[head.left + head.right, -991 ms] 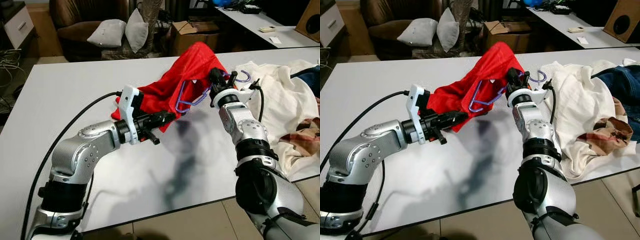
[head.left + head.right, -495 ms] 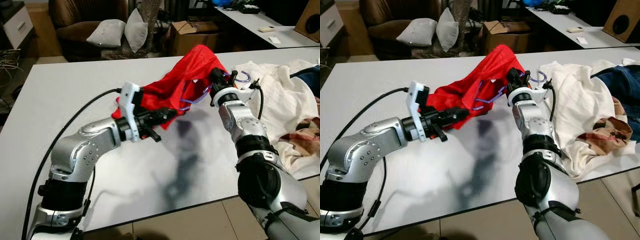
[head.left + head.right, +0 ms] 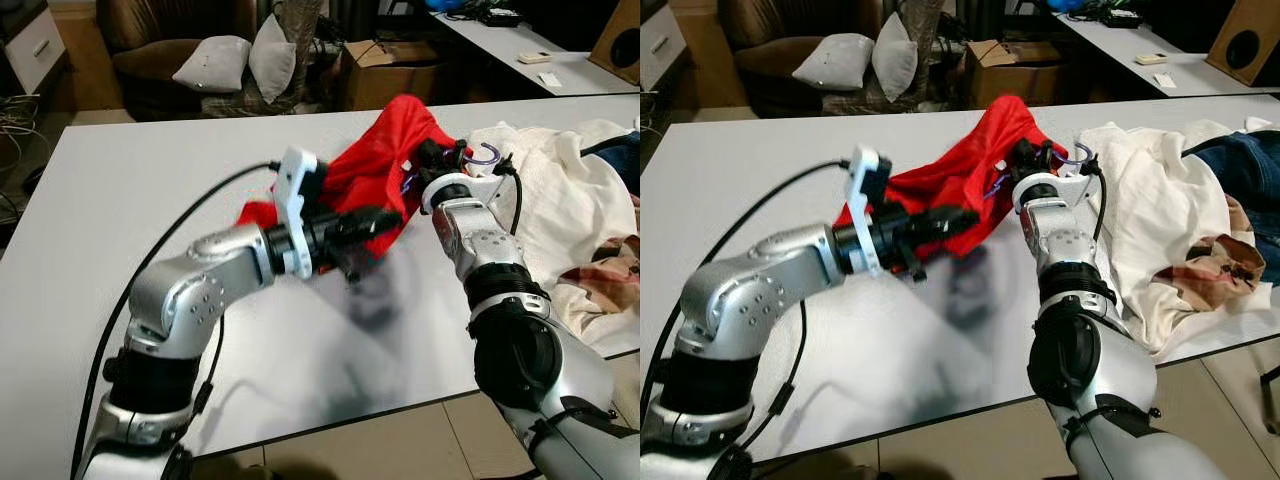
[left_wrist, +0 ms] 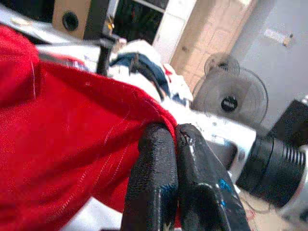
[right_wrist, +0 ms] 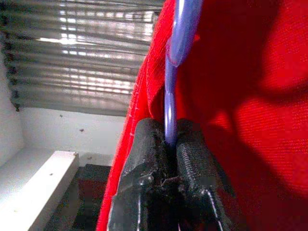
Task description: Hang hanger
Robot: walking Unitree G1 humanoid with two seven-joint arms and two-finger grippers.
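Observation:
A red garment (image 3: 385, 160) is held up over the white table (image 3: 130, 180), and most of a purple hanger is tucked inside it. The hanger's hook (image 3: 488, 155) sticks out just behind my right wrist. My right gripper (image 5: 166, 139) is shut on the hanger's thin purple wire (image 5: 172, 91), at the garment's top. My left gripper (image 3: 385, 218) is shut on the garment's lower edge, close under the right one; in the left wrist view its fingers (image 4: 166, 159) pinch the red cloth (image 4: 62, 134).
A heap of white and cream clothes (image 3: 560, 200) with some denim (image 3: 1240, 150) lies on the table's right side. Behind the table are a brown armchair with grey cushions (image 3: 240, 60), a cardboard box (image 3: 385, 65) and another white table (image 3: 530, 50).
My left gripper has swung right and forward with the garment's edge, closing in on the right gripper. The hanger's frame, plainly seen before, is now mostly covered by the red cloth.

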